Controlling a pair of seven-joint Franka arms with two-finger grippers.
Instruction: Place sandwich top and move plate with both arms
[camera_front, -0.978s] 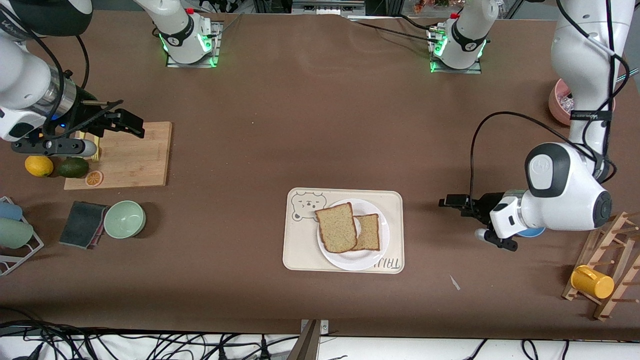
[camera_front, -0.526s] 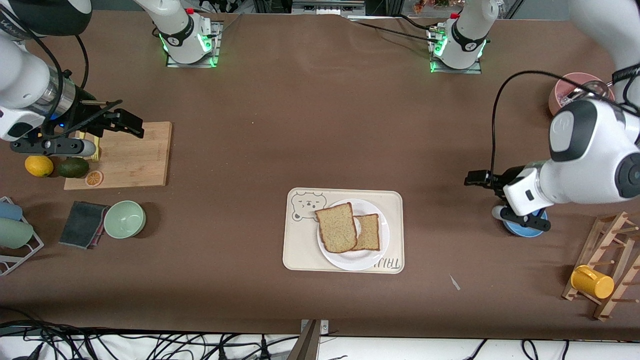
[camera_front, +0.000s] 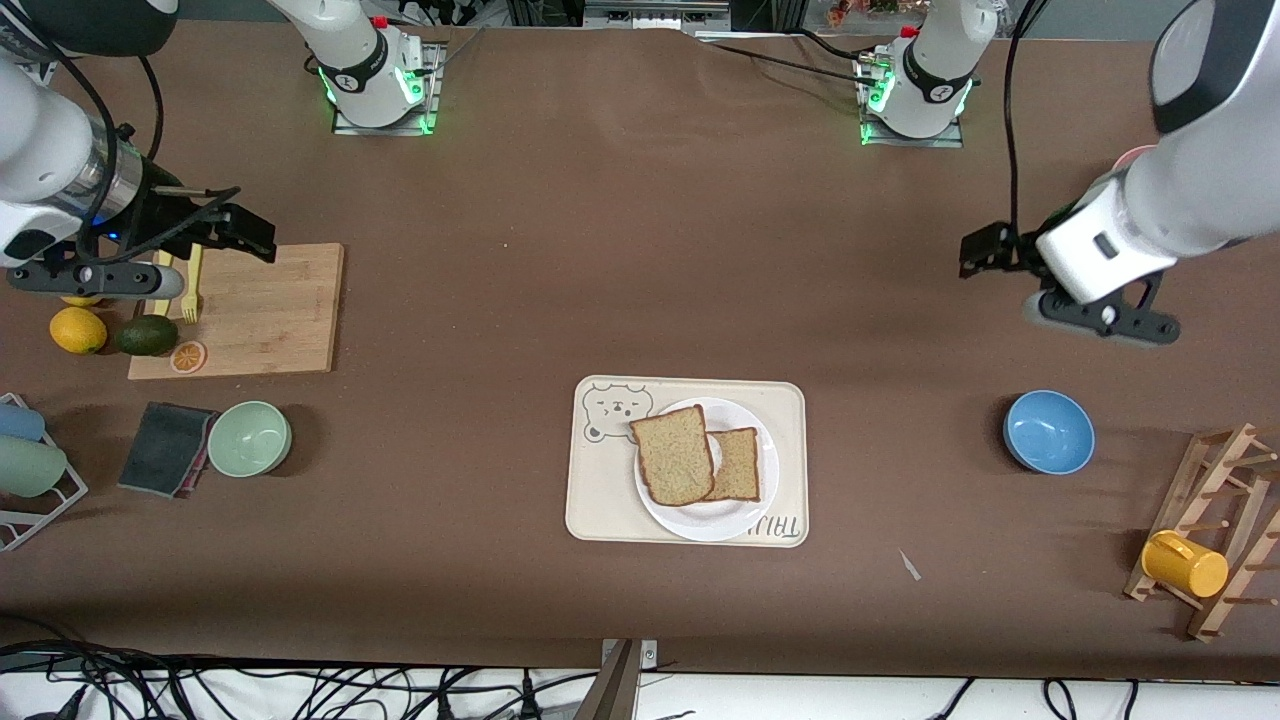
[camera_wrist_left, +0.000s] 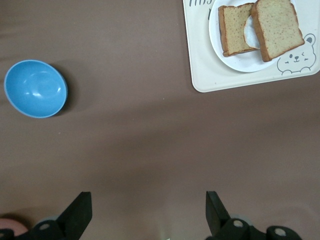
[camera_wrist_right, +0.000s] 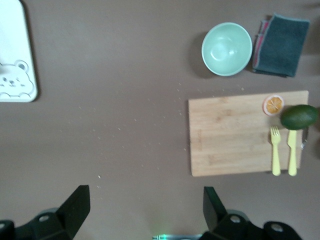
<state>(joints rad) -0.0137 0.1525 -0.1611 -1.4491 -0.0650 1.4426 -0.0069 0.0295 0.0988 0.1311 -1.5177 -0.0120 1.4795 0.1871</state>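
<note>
Sandwich top (camera_front: 676, 456) lies on the plate (camera_front: 712, 522), tilted and overlapping a second bread slice (camera_front: 739, 466) that sits at its 3 o'clock; in the left wrist view a bit of white shows between the two slices. Plate rests on the cream bear tray (camera_front: 600, 500), toward the tray's 4 o'clock part, bear drawing at the tray's 10 o'clock corner. Tray is at table centre, on the half nearer the front camera.

Left gripper (camera_front: 978, 250) is up in the air over bare table, toward the left arm's end, fingers spread wide, holding nothing. Blue bowl (camera_front: 1048, 431) sits at its 5 o'clock, well apart from the tray. Yellow cup (camera_front: 1184, 564) hangs on the wooden rack (camera_front: 1225, 500) at the bowl's 4 o'clock.

Right gripper (camera_front: 245, 232) hovers over the top edge of the cutting board (camera_front: 270, 310), fingers wide apart, empty. On the board: yellow fork (camera_wrist_right: 275, 157), yellow knife (camera_wrist_right: 292, 152), orange slice (camera_front: 187, 356). Avocado (camera_front: 146, 335) and lemon (camera_front: 77, 330) lie at the board's 9 o'clock. Green bowl (camera_front: 250, 437) and dark cloth (camera_front: 165, 448) lie at the board's 6 o'clock, touching each other.
</note>
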